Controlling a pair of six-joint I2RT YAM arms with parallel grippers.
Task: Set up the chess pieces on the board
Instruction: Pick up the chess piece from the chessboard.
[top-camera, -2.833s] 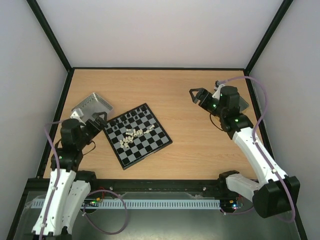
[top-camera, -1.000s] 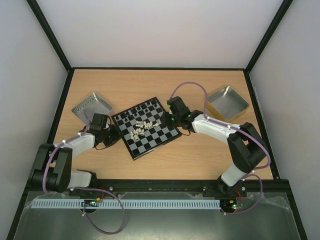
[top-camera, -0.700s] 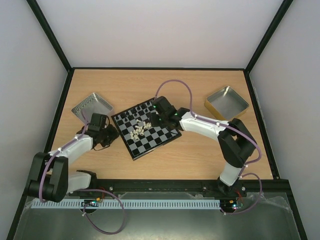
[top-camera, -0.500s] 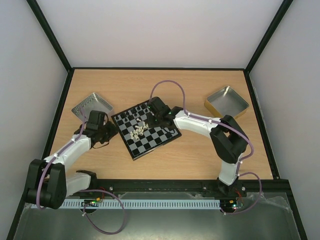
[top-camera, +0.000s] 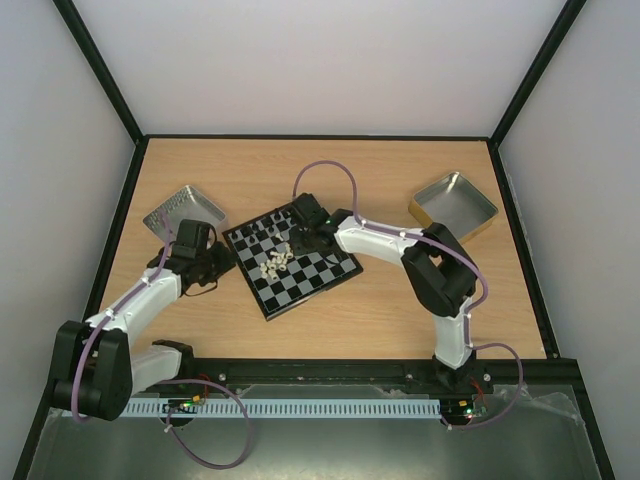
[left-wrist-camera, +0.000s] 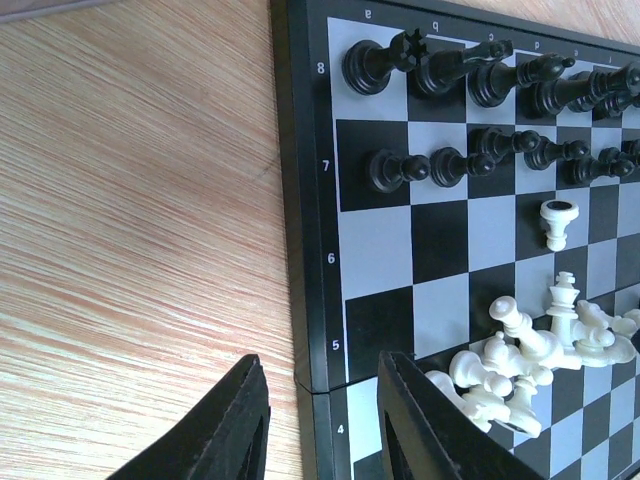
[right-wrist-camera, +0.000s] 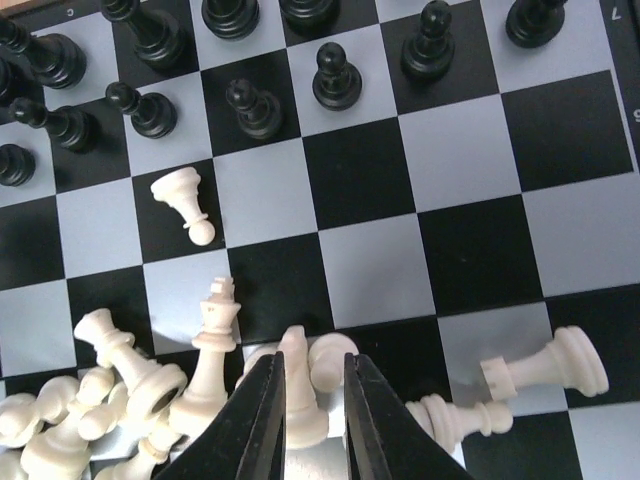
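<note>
The board (top-camera: 300, 285) lies askew on the desk (top-camera: 400, 180). The black pieces (right-wrist-camera: 250, 105) are ranked in two rows along its far side, and the white pieces (right-wrist-camera: 120, 405) are piled in a tangled heap near its middle. The right pincer (right-wrist-camera: 310, 375) is set at the edge of that heap, its fingers narrowly apart on either side of one white piece (right-wrist-camera: 300, 395). Whether that piece is already squeezed cannot be told. The left pincer (left-wrist-camera: 320, 365) is held apart and empty, low over the desk, astride the board's left border.

Crowding is judged the main hazard. The white king (right-wrist-camera: 215, 330) and a round-headed piece are pressed close against the fingers, so a neighbour could be caught in the grip or dragged and scattered when the chosen piece is raised. A tapered figure so small could also be pinched off-centre and flicked out. The board looks light. A nudge from either pincer could slide it, and the black rows could be toppled.
</note>
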